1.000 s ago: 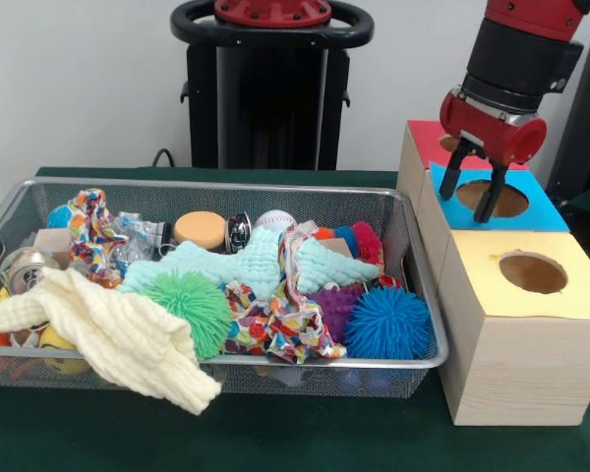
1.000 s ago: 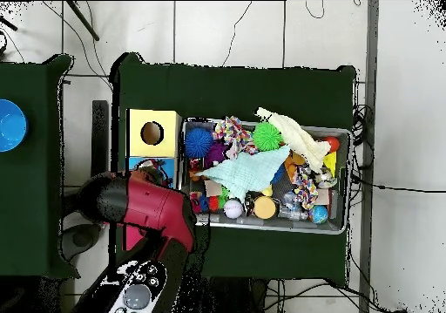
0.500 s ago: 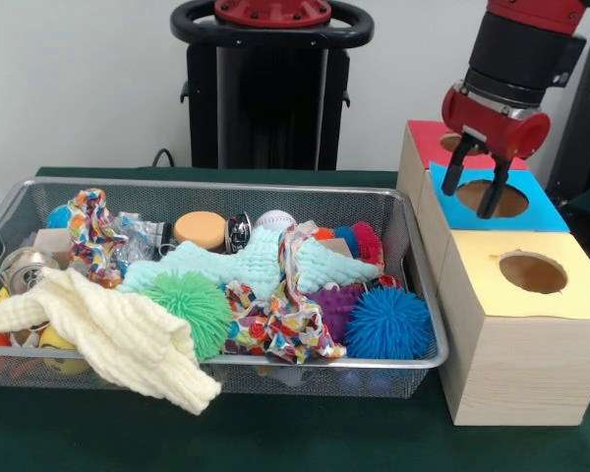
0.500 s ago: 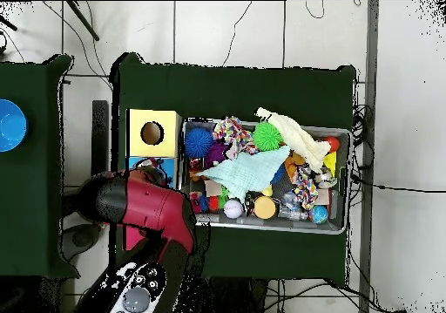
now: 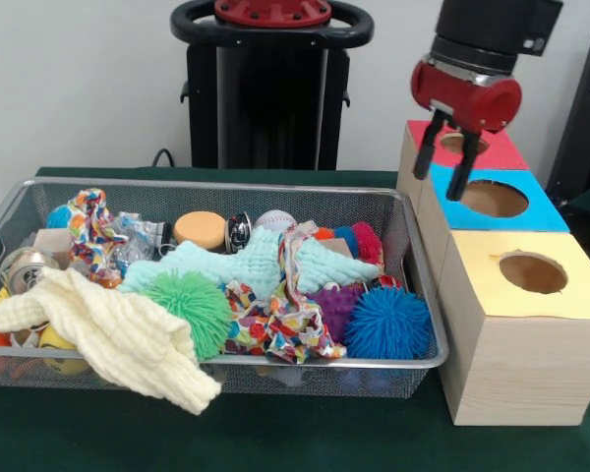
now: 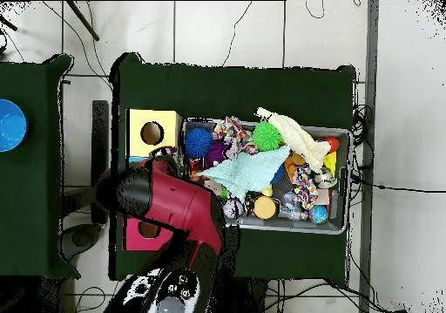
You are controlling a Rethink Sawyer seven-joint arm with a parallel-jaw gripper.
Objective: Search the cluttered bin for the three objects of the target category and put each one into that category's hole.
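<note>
Overhead of the boxes, the gripper (image 5: 445,161) hangs in the air with its two black fingers (image 5: 428,154) spread apart and nothing between them, its tips level with the near edge of the red-topped box (image 5: 492,149) and the far left corner of the blue-topped box (image 5: 526,202). Its red wrist and black forearm rise out of the front view's top edge; in the overhead view the red arm (image 6: 179,207) covers the blue box and part of the red-topped one. Each box top has a round hole, and the yellow-topped box (image 5: 570,290) stands nearest the camera in the row, touching the blue one. Just beside the boxes, on the green tablecloth (image 5: 275,433), sits the wire mesh bin (image 5: 413,359), heaped with clutter. At its right near corner lies a blue spiky ball (image 5: 387,323), with a purple spiky ball (image 5: 336,305) touching it on the left. A green spiky ball (image 5: 191,308) lies toward the near edge at the middle, partly under a cream knitted cloth (image 5: 118,339) that drapes over the bin's near rim. A pale teal cloth (image 5: 246,264) spreads across the centre, with a multicoloured patterned cloth (image 5: 280,329) across it. Along the far edge are an orange round lid (image 5: 200,228), a white baseball (image 5: 275,220) and a red fuzzy piece (image 5: 367,242). Which category is the target cannot be told.
</note>
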